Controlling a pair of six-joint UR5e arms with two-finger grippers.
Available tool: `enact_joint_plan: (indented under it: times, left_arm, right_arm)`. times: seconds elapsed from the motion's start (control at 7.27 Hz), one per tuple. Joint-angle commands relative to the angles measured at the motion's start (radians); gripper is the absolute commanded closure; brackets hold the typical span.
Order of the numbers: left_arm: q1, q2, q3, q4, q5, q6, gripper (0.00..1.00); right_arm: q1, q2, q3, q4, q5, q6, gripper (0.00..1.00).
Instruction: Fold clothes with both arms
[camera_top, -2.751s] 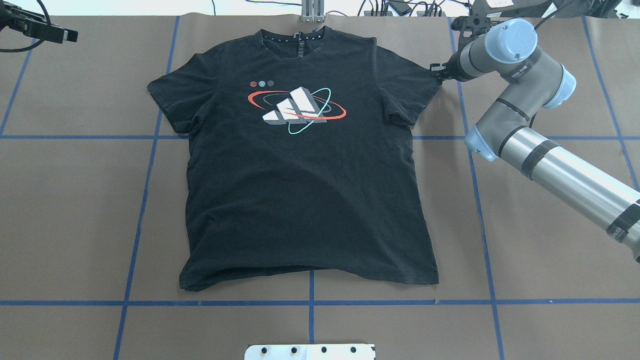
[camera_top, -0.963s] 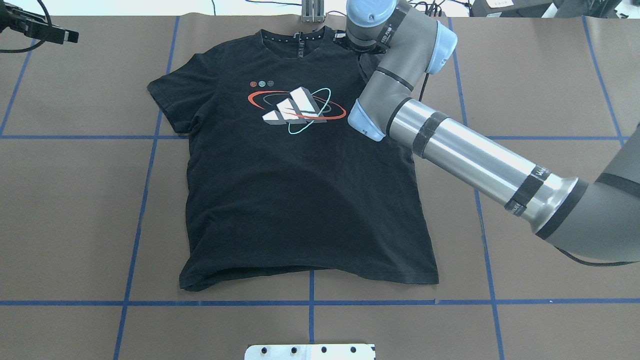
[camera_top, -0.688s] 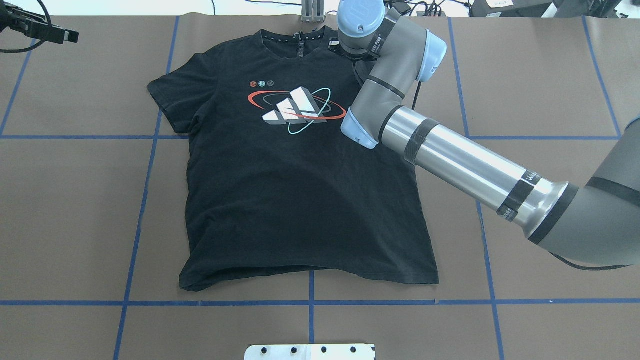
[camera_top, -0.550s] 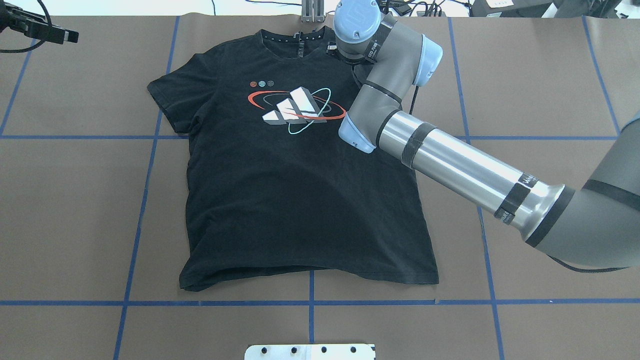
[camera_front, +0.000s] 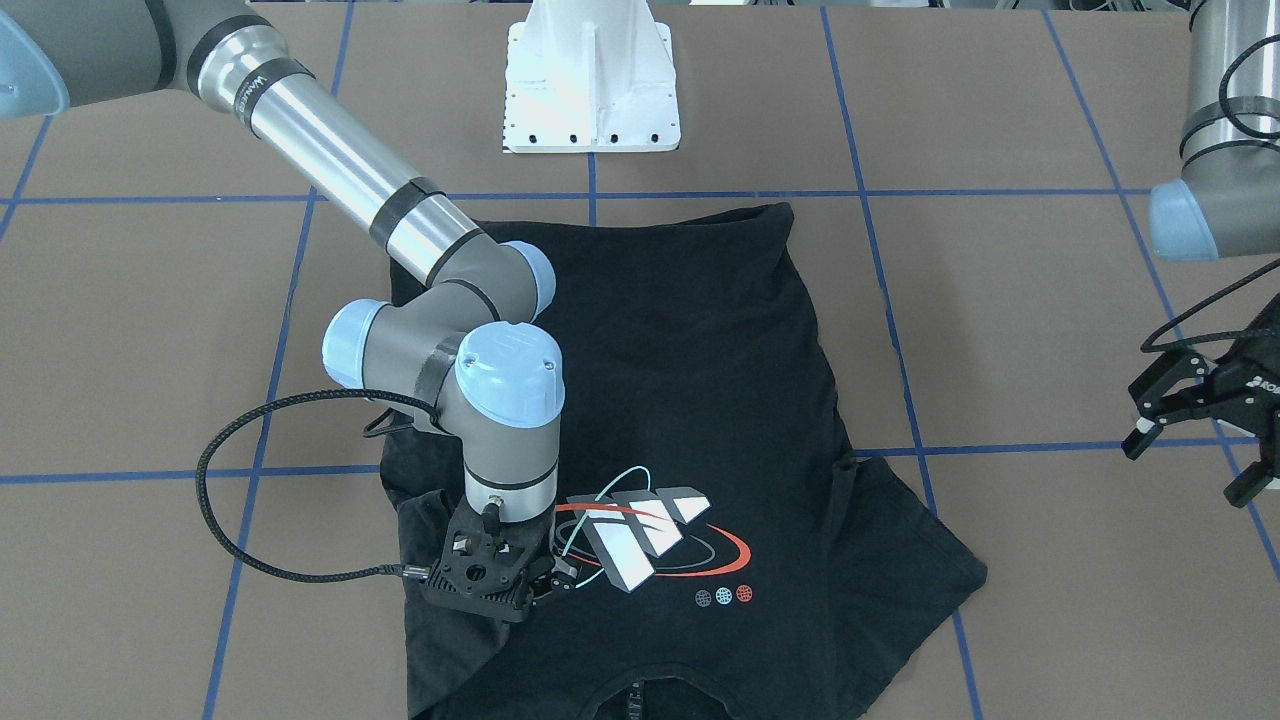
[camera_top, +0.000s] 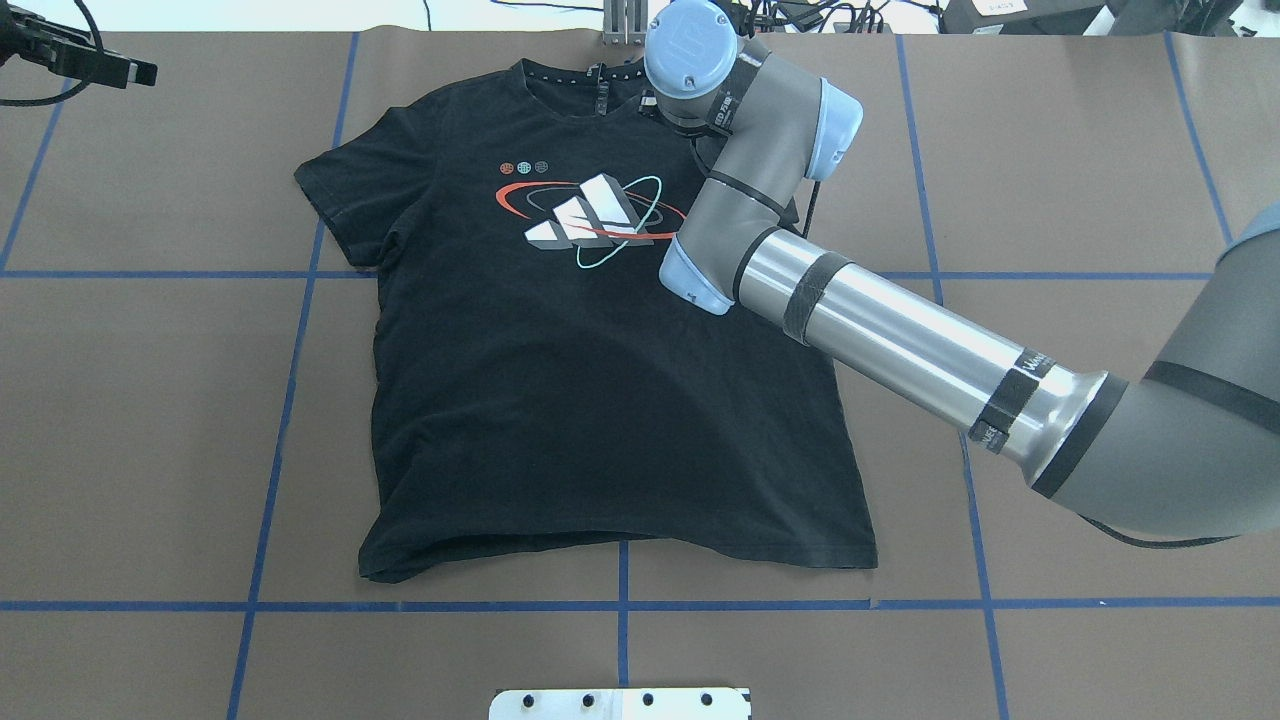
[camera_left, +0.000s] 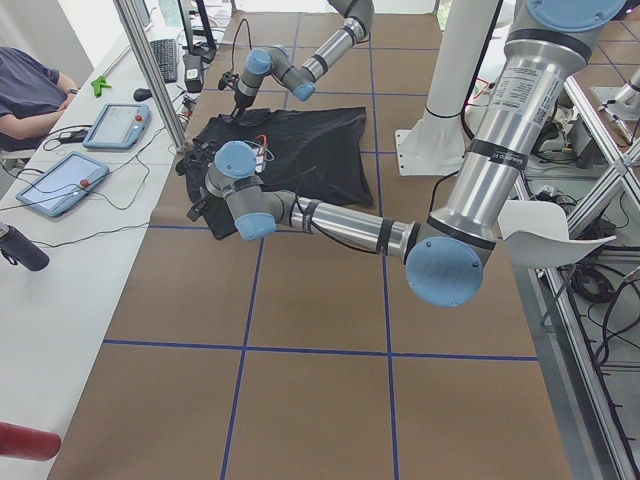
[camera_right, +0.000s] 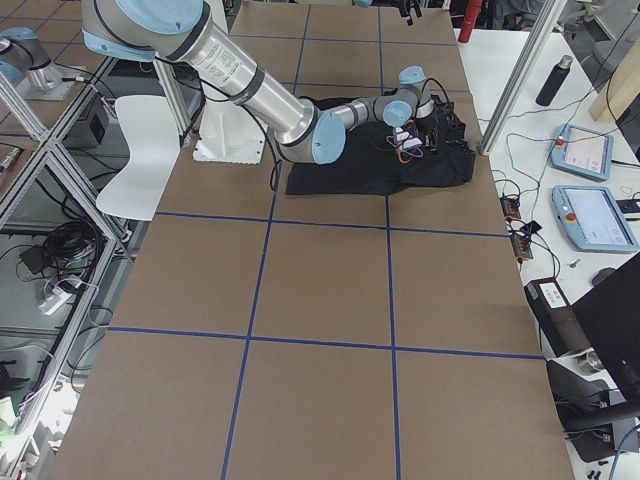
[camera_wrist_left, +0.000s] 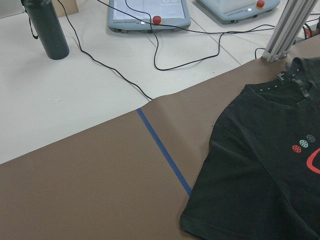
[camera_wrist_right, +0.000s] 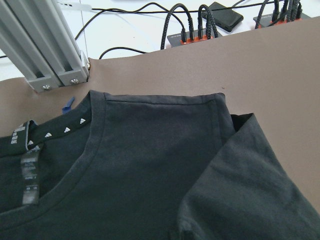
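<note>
The black T-shirt (camera_top: 600, 400) lies flat and face up on the brown table, its orbit graphic (camera_top: 590, 220) showing and its collar at the far edge. My right gripper (camera_front: 545, 590) points down over the shoulder beside the collar, shut on the shirt's right sleeve (camera_wrist_right: 250, 190). That sleeve is pulled inward and lies folded over the chest. The fingertips are mostly hidden under the wrist. My left gripper (camera_front: 1195, 460) hangs open above bare table, well away from the shirt's other sleeve (camera_wrist_left: 235, 175).
The white pedestal base (camera_front: 590, 90) stands at the robot's side of the table. Blue tape lines cross the brown cover. Past the far edge are an aluminium post (camera_wrist_right: 40, 50), cables, tablets and a dark bottle (camera_wrist_left: 47, 30). A person (camera_left: 30, 90) sits at the side desk.
My right arm has swung left from the table beside the shirt across its shoulder, dragging the right sleeve inward over the chest. The left arm has not moved.
</note>
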Motion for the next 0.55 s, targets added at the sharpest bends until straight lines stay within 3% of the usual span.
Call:
enact_joint_plan:
  times: [0.0, 0.14, 0.41]
  left_arm:
    - [0.0, 0.0, 0.0, 0.0, 0.001, 0.0, 0.0]
    - [0.002, 0.0, 0.003, 0.0, 0.001, 0.002, 0.0]
    - [0.011, -0.006, 0.009, 0.0, 0.003, 0.002, 0.0]
  right_arm:
    - [-0.018, 0.003, -0.031, 0.036, -0.056, 0.006, 0.01]
    - [-0.015, 0.005, -0.034, 0.038, -0.049, 0.003, 0.0]
    - [0.04, 0.022, -0.032, 0.021, 0.095, -0.041, 0.0]
